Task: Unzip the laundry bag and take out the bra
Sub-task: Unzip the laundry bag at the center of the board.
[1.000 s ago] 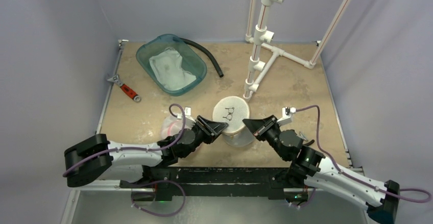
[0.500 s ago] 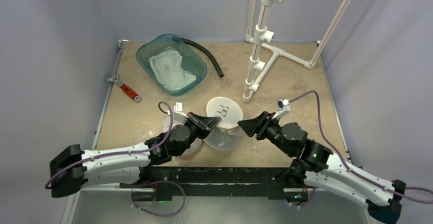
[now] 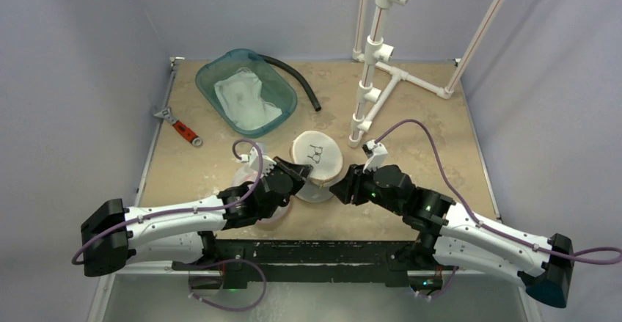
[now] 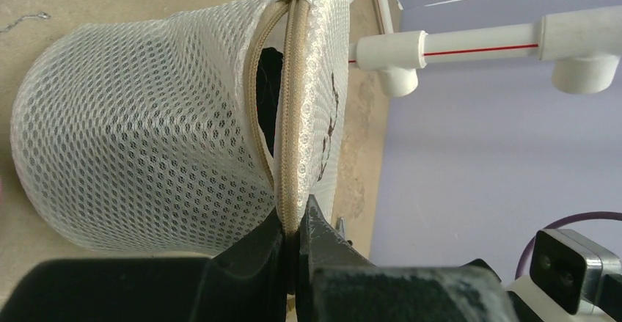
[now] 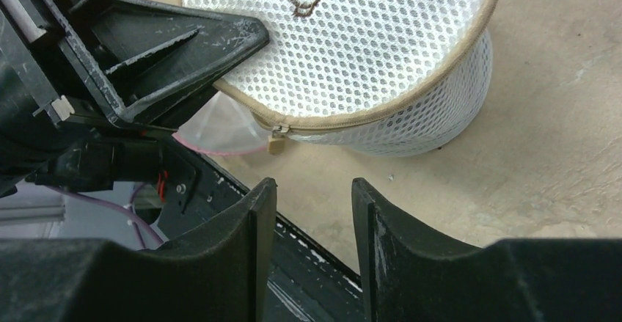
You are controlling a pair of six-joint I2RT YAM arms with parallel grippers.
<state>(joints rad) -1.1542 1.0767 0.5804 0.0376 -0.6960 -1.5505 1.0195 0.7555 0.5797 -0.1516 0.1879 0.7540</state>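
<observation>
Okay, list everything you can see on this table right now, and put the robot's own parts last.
laundry bag: one, white mesh with tan zip, table centre, zip partly open
tub: one, teal, back left
cloth: one, white, inside the tub
hose: one, black, right of the tub
wrench: one, red handle, left edge
pipe frame: one, white, back right
plastic item: one, clear, under the left arm
left end effector: one, black, shut on the laundry bag's zip edge
right end effector: one, black, open, facing the zip pull
</observation>
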